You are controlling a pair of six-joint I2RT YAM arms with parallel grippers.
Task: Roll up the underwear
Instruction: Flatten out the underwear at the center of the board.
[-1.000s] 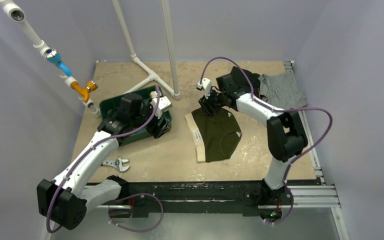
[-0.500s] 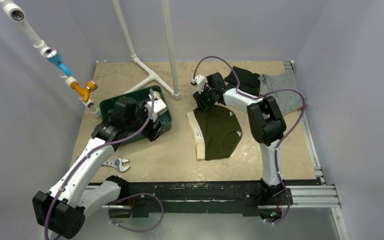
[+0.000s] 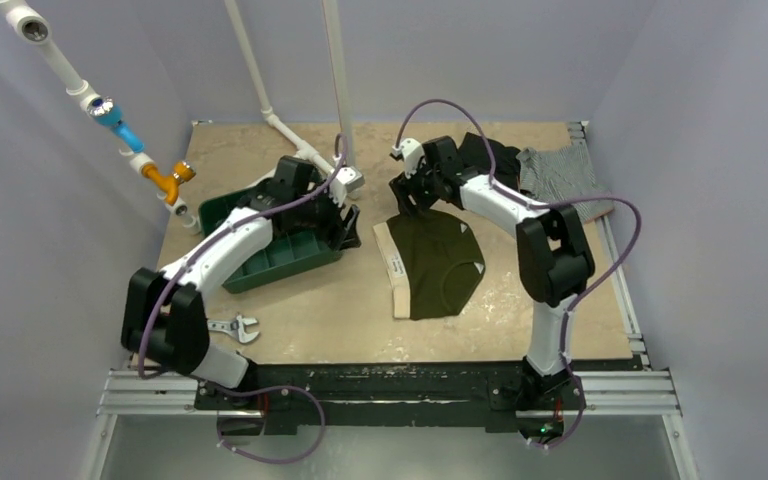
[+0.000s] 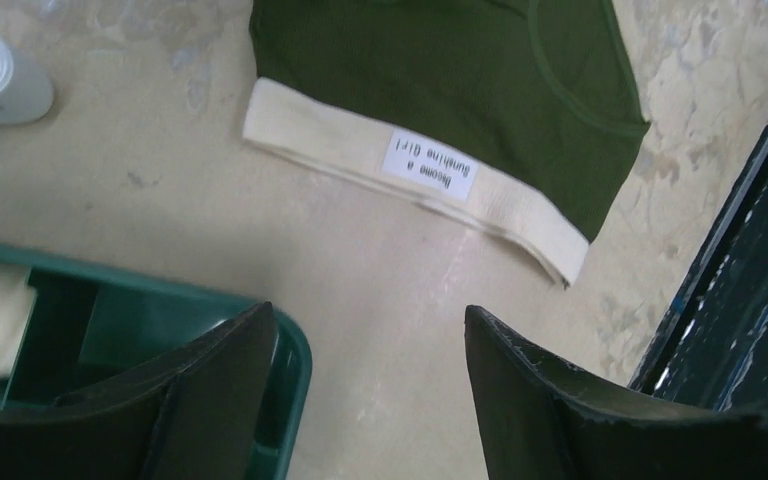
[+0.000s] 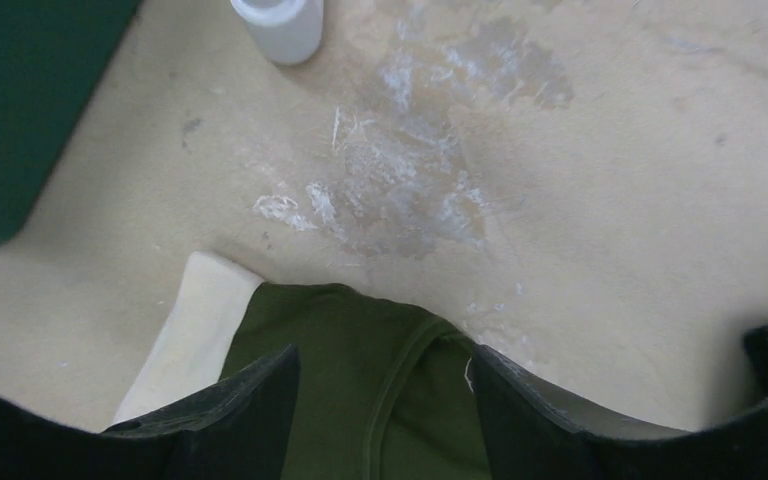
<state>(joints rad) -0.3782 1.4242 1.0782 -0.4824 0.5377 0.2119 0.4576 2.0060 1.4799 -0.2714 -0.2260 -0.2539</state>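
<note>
Lying flat, cream waistband running 12-to-6: olive underwear. Closest: right hand, open and empty at its 12 o'clock edge. Left hand open too, off at 9.

Worktop: beige, mottled, with whitish scuffs. Lying on it:
- underwear, flat at centre, cream waistband to the left
- green tray, left of it and apart
- wrench, near-left
- black garment and grey striped garment, far-right corner
- white pipe frame, far centre

A white label on the underwear reads, upside down, "Become a Sunshine Girl".
</note>
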